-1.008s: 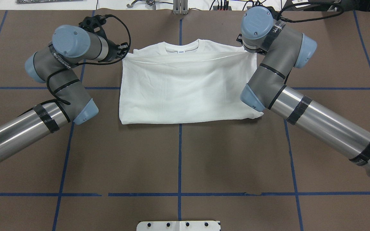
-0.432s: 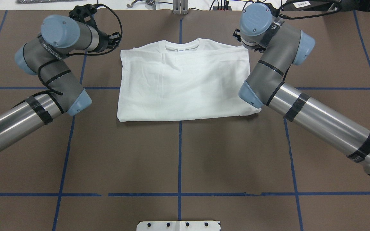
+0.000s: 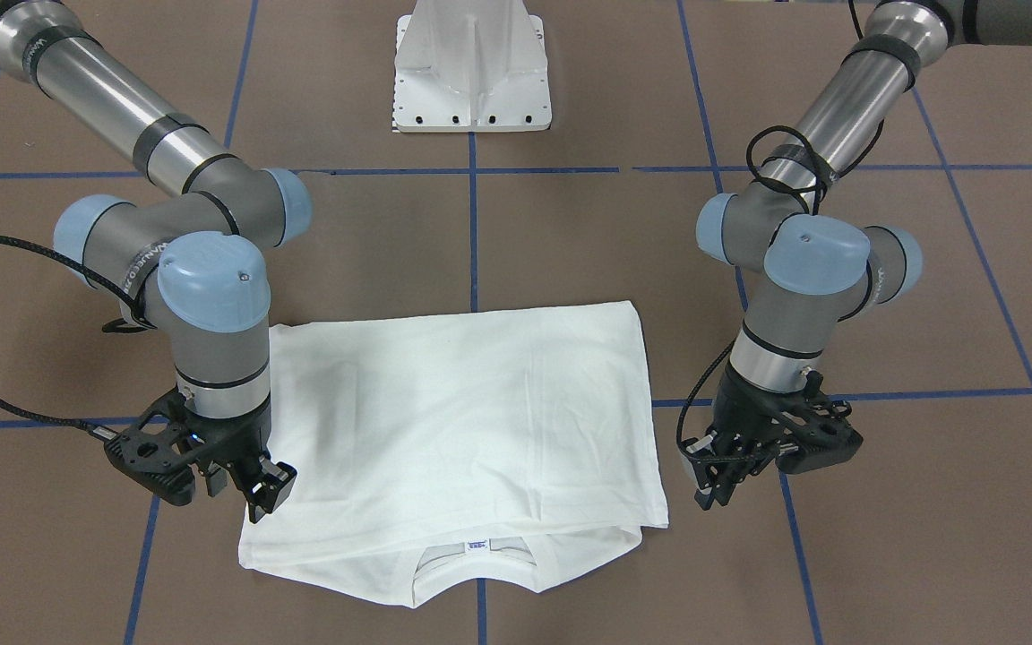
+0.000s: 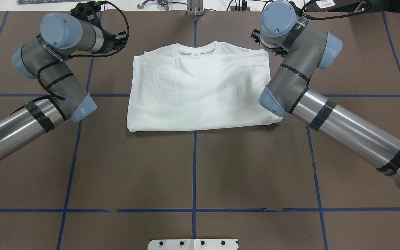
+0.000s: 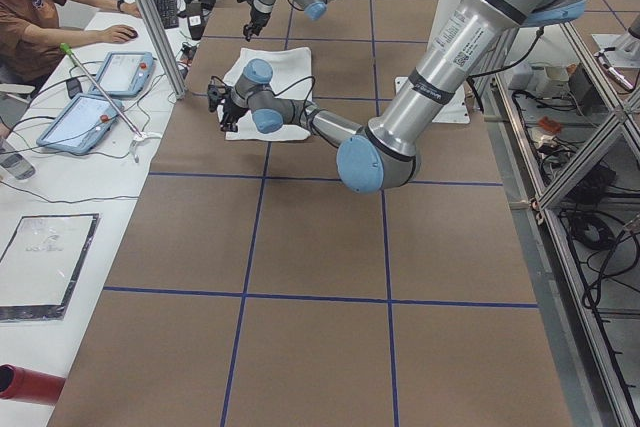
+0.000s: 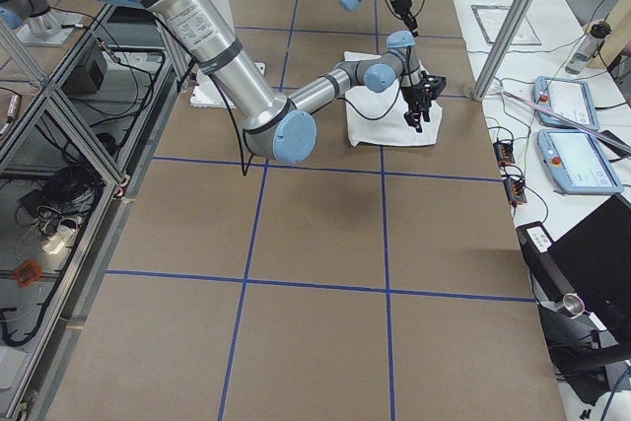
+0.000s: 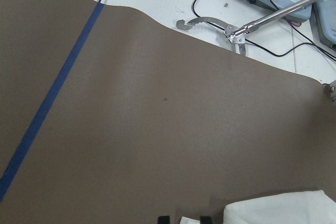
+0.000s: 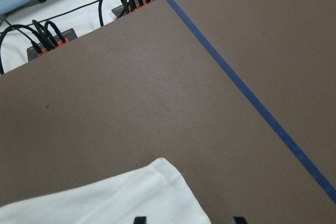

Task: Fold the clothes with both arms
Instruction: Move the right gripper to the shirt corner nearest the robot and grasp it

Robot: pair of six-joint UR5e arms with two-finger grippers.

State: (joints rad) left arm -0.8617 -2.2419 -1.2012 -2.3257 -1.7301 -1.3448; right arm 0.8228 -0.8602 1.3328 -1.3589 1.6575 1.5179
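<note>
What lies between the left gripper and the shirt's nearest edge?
Only bare brown table mat, crossed by a blue tape line. The front-facing view shows this gap between the left gripper and the white T-shirt, which do not touch.

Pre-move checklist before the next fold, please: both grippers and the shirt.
1. Left gripper free of the shirt: ok. Its fingers are apart over bare table, beside the shirt's edge.
2. Right gripper free of the shirt: ok. Its wrist view shows the fingers spread wide with nothing pinched, over the shirt's corner.
3. Right fingers clear of the cloth: cannot tell. Their height above that corner is unclear.
4. Fold lies flat: ok. The hem stops just short of the collar.
5. No sleeve sticking out: ok. None shows outside the outline.
</note>
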